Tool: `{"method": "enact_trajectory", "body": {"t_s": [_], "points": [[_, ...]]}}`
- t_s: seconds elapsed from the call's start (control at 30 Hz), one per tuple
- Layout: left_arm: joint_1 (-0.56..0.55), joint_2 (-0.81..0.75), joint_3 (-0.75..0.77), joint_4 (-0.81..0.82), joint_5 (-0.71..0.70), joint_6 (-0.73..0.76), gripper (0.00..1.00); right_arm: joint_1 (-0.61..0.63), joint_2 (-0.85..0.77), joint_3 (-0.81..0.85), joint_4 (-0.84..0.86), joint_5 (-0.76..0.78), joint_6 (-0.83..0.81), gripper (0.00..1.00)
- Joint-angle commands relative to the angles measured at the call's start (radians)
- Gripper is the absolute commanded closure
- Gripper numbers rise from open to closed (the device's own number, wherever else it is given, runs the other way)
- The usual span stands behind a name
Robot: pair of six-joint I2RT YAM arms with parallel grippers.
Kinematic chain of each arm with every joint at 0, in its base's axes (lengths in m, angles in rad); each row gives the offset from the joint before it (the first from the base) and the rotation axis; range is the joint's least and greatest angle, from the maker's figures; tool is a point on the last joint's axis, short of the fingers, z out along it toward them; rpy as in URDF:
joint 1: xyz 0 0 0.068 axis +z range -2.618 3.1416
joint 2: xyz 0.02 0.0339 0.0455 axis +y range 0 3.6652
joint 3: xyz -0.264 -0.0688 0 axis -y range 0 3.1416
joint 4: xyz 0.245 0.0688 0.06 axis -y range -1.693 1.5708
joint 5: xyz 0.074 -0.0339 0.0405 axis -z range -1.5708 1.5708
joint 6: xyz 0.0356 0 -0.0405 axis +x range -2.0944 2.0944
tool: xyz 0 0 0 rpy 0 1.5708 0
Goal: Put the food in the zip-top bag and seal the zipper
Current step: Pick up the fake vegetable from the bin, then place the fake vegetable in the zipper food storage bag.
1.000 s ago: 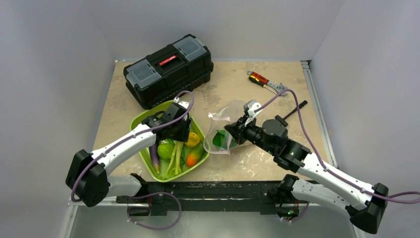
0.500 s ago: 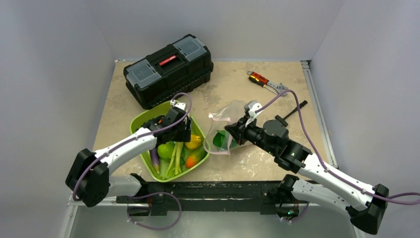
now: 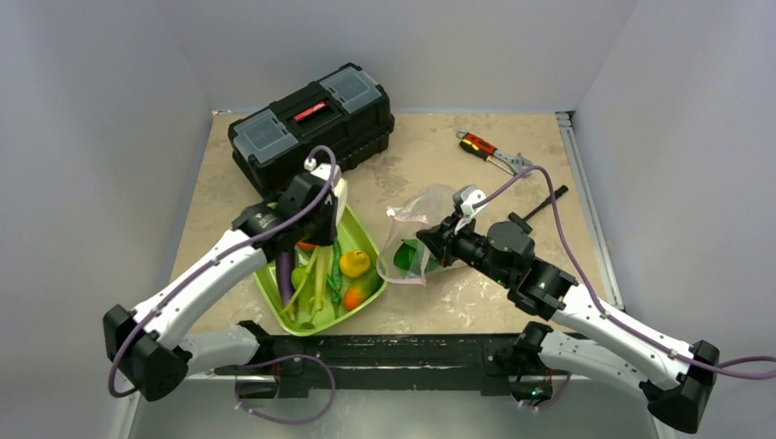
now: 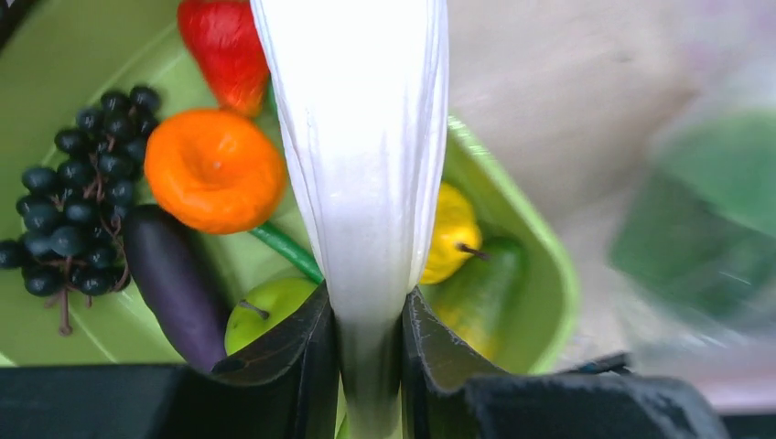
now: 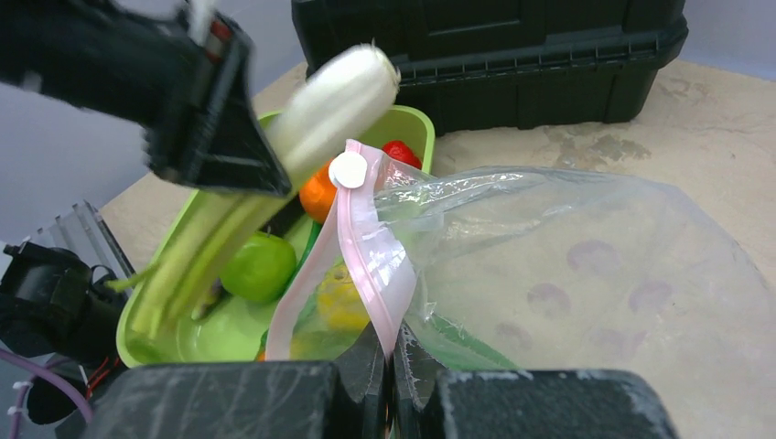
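Observation:
My left gripper (image 3: 317,208) is shut on a bunch of celery with green stalks and holds it above the lime-green tray (image 3: 377,265). The celery also shows in the right wrist view (image 5: 334,96), close to the bag's mouth. In the tray lie an orange (image 4: 215,169), dark grapes (image 4: 73,192), a purple eggplant (image 4: 174,283), a green apple (image 4: 265,306) and a yellow fruit (image 4: 453,238). My right gripper (image 5: 389,352) is shut on the pink zipper (image 5: 371,251) of the clear zip-top bag (image 5: 567,256) and holds its mouth up. A green item (image 3: 405,259) lies inside the bag.
A black toolbox (image 3: 311,128) stands at the back left, just behind the tray. Red-handled pliers (image 3: 490,151) and a black tool (image 3: 540,203) lie at the back right. Grey walls close the table on three sides.
My left gripper has risen out of the tray with the celery, its green stalks trailing below. The tray has not moved. The right arm and the bag have not moved.

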State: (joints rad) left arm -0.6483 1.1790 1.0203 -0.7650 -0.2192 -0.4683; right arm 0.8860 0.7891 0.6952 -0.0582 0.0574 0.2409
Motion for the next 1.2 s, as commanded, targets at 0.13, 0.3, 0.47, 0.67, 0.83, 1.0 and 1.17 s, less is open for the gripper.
{"method": "enact_trajectory", "body": {"t_s": [0.13, 0.3, 0.47, 0.67, 0.83, 1.0, 1.17], "points": [[0.000, -0.093, 0.270, -0.334, 0.525, 0.123, 1.00, 0.001, 0.014, 0.026, 0.053, 0.070, -0.029, 1.00], [0.001, -0.150, 0.235, -0.378, 0.774, 0.048, 1.00, 0.001, 0.049, 0.045, 0.052, 0.096, -0.035, 1.00], [-0.014, -0.214, 0.119, -0.199, 0.953, -0.079, 1.00, 0.004, 0.088, 0.065, 0.052, 0.042, -0.041, 1.00], [-0.072, -0.142, 0.064, -0.022, 1.000, -0.184, 1.00, 0.012, 0.071, 0.056, 0.102, -0.002, -0.040, 1.00], [-0.088, -0.034, 0.069, 0.071, 0.989, -0.250, 1.00, 0.025, 0.045, 0.041, 0.112, -0.054, -0.065, 1.00], [-0.087, 0.039, 0.149, 0.015, 0.899, -0.227, 1.00, 0.045, 0.002, 0.012, 0.131, -0.103, -0.073, 1.00], [-0.080, 0.079, 0.194, -0.038, 0.864, -0.196, 1.00, 0.050, -0.030, -0.011, 0.140, -0.146, -0.080, 1.00]]}}
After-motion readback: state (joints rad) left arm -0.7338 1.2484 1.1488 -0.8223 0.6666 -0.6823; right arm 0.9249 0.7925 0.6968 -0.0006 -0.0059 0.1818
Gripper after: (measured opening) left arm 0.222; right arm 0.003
